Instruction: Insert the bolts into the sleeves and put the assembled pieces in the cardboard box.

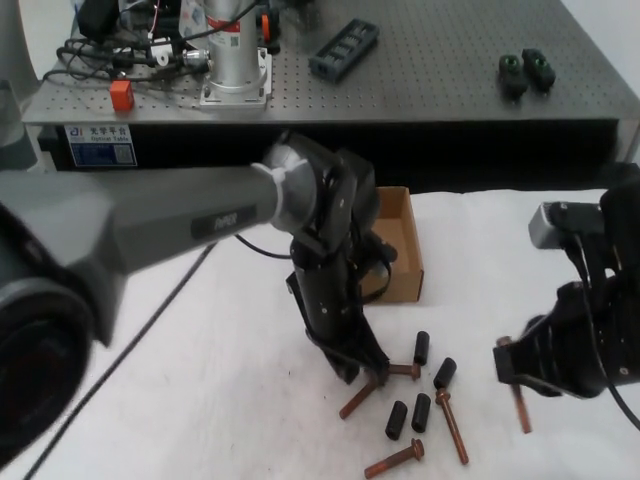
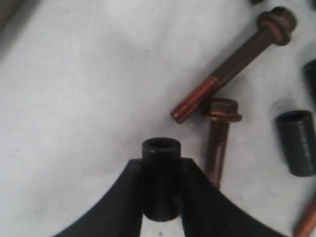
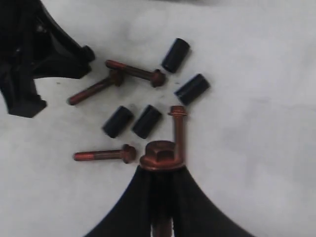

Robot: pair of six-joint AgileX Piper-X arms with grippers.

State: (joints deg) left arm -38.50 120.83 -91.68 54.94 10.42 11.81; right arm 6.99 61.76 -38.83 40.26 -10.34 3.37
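Cardboard box (image 1: pixel 405 285) — cloth (image 1: pixel 180 390) edge (far side).

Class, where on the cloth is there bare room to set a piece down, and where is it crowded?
Bare: cloth left of the left gripper, and cloth between the box and the right gripper. Crowded: between the grippers, where loose bolts and sleeves lie.

Left fingers (image 2: pixel 118 210) clamp a sleeve (image 2: pixel 161 170), right fingers (image 3: pixel 123 215) clamp a bolt (image 3: pixel 159 154).
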